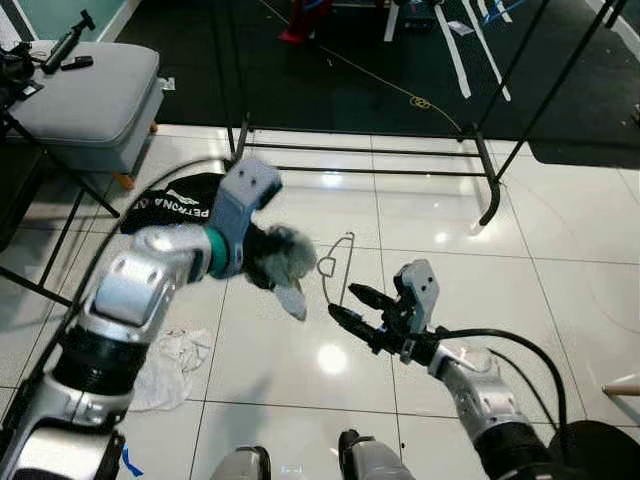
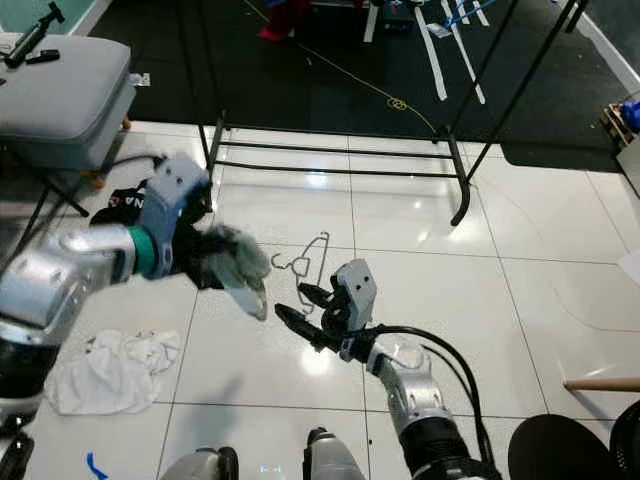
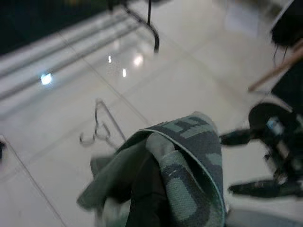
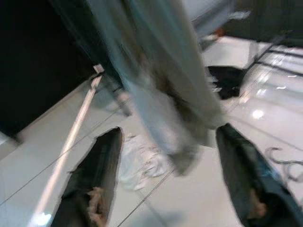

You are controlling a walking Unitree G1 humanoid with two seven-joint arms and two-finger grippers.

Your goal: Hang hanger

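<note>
The left gripper [image 1: 262, 255] is clamped on a grey garment [image 1: 285, 262] held above the floor. The right gripper [image 1: 352, 306] hovers with fingers apart, just near of the wire hanger [image 1: 338, 262] lying on the white tiles [image 1: 440, 270].

Your wire hanger [image 1: 338, 265] lay flat on the white tile floor [image 1: 450, 280], thin and grey, hook curled at one end, well short of the black rack's [image 1: 370, 160] base rails.
</note>
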